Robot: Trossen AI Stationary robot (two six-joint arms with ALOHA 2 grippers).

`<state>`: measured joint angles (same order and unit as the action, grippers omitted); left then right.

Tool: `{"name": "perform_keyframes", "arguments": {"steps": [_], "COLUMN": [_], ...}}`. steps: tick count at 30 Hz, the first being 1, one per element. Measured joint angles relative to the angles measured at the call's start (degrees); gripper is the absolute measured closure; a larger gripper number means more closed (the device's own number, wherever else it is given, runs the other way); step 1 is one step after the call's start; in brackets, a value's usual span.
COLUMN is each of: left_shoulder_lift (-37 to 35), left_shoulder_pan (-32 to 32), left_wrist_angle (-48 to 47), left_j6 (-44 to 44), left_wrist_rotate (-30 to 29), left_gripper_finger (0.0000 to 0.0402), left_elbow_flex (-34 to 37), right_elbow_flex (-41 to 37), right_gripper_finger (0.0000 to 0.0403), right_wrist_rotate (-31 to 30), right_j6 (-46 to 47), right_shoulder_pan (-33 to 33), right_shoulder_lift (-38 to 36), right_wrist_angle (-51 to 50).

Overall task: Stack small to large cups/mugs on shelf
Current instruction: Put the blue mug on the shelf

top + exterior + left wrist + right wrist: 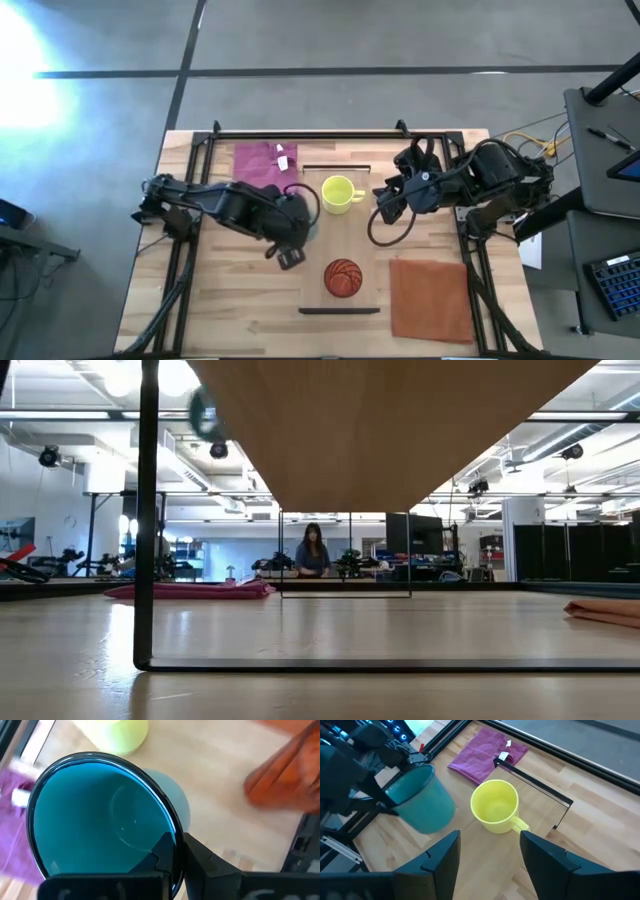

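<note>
A yellow handled mug (340, 193) stands upright on the far half of the light-wood shelf (362, 245). A red-orange cup (343, 278) stands on the shelf's near half. My left gripper (297, 240) is at the shelf's left edge, shut on a teal-green mug (422, 800). The arm hides most of that mug from above. My right gripper (490, 855) hovers open just right of the yellow mug (495, 807), touching nothing. The low view looks under the shelf board (400, 430). My left gripper holds the teal mug by its rim (174, 851), one finger (162, 854) inside the mug and one (215, 867) outside its wall. The mug is lifted clear of the table and tilted, its mouth toward the gripper (387, 795).
A magenta cloth (262, 163) lies at the far left of the shelf. An orange-red cloth (430, 298) lies at the near right. Dark strips (340, 311) mark the shelf's short ends, and its dark leg frame (148, 510) shows low. A person (313, 550) is far behind.
</note>
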<state>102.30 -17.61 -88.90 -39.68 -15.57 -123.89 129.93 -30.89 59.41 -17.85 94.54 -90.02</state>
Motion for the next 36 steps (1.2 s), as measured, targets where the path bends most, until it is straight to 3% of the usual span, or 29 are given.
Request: {"name": "perform_keyframes", "arguments": {"steps": [13, 36], "left_shoulder_lift": [10.77, 13.09], "left_shoulder_pan": [0.33, 1.86], "left_wrist_angle": [3.49, 10.29], "left_j6": [3.64, 7.23], "left_wrist_rotate": [0.87, 2.39], "left_gripper_finger": [0.0401, 0.0378], "left_elbow_flex": [-11.19, -10.94], "right_elbow_flex": [0.00, 0.00], "right_gripper_finger": [0.0204, 0.0204], "right_wrist_rotate": [0.85, 2.86], "right_j6": [0.04, -1.13], "right_shoulder_pan": [-0.02, -0.79], "right_shoulder_lift": [-0.64, -0.70], "right_wrist_angle": [0.00, 0.00]}}
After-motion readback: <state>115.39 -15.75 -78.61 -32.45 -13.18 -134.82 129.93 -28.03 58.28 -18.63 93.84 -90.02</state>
